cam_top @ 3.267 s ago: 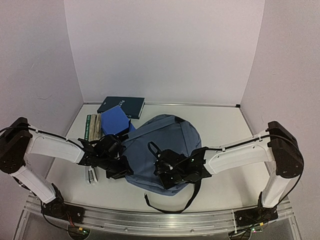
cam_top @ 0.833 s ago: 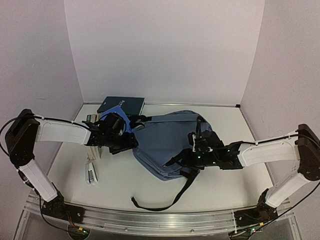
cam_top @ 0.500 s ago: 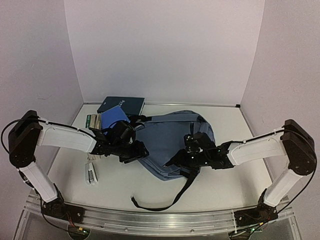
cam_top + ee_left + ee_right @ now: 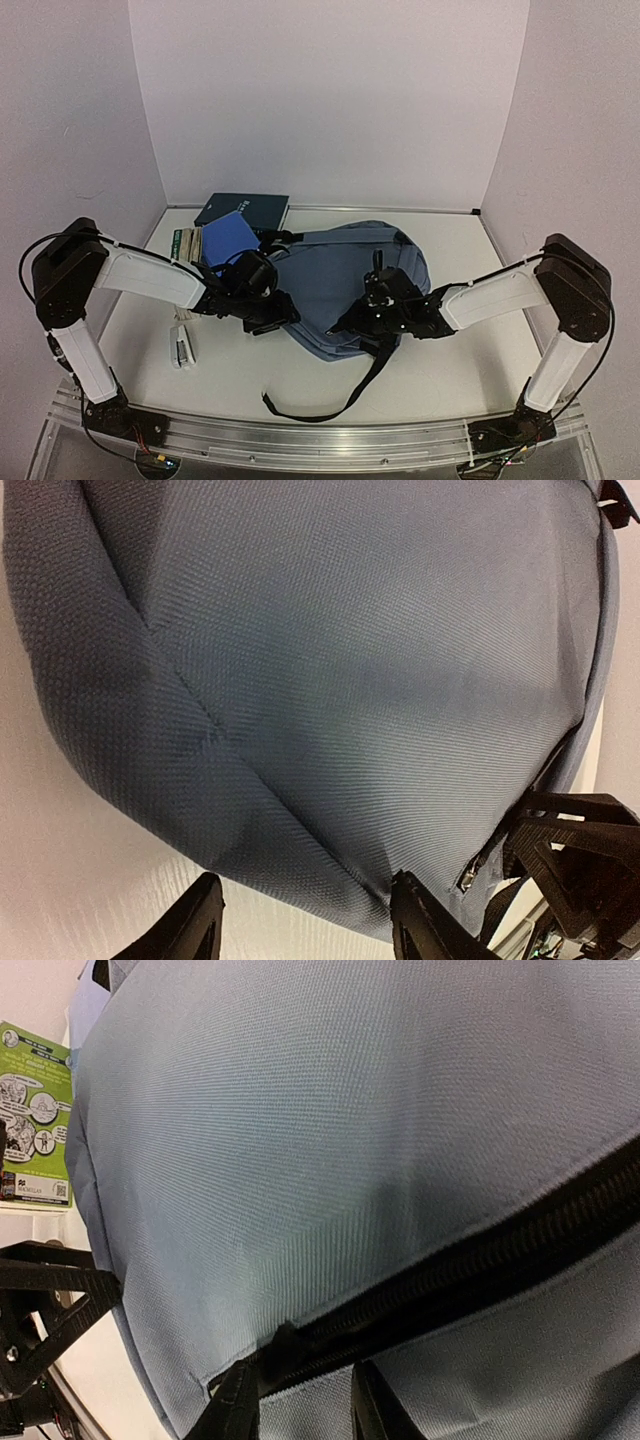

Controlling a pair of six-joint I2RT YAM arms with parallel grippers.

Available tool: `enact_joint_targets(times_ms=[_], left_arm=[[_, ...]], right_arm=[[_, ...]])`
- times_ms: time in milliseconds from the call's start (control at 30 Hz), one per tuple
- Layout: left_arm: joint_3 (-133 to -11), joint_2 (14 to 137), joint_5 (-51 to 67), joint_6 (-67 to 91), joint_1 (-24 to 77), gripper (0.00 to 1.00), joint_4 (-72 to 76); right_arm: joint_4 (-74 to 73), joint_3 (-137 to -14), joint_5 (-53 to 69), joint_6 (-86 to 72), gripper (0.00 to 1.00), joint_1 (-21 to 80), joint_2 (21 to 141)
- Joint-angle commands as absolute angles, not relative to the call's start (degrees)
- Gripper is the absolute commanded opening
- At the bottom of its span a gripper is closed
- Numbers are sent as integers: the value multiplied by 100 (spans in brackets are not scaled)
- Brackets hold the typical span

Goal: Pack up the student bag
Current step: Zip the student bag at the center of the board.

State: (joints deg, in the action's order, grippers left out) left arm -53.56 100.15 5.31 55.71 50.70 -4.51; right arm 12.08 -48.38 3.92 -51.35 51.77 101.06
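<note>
- Now the student bag (image 4: 340, 270) lies flat on the desk (image 4: 230, 375), its black strap (image 4: 371, 368) trailing off the near edge.
- My left pincer (image 4: 305, 890) stands fairly wide, astride the bag's rim fold.
- My right pincer (image 4: 303, 1380) is narrow at the bag's black zipper (image 4: 480, 1260); I cannot tell whether it grips.

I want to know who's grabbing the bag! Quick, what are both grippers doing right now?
Left gripper: open, fingers either side of the student bag edge.
Right gripper: narrowly open, around the bag's black zipper.
</note>
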Motion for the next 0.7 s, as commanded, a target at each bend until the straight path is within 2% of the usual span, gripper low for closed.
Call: enact_joint_targets(times_ms=[0, 200, 467, 533, 667], left_arm=[[-5525, 10148, 640, 5600, 5079, 47, -152], [-5565, 10215, 672, 5608, 5080, 31, -133], [-5537, 10220, 551, 5656, 5080, 7, -197], [-5488, 10186, 481, 5693, 5080, 2, -223], [-5464, 10160, 352, 5714, 5071, 0, -345]], right_arm=[[1502, -5082, 434, -5160, 27, 5134, 10277], [1608, -5139, 477, -5199, 23, 5123, 10363], [1635, -5159, 503, -5315, 1, 5114, 10435], [1642, -5087, 455, -5383, 0, 5105, 10334], [1644, -4859, 264, -5549, 0, 5115, 10035]])
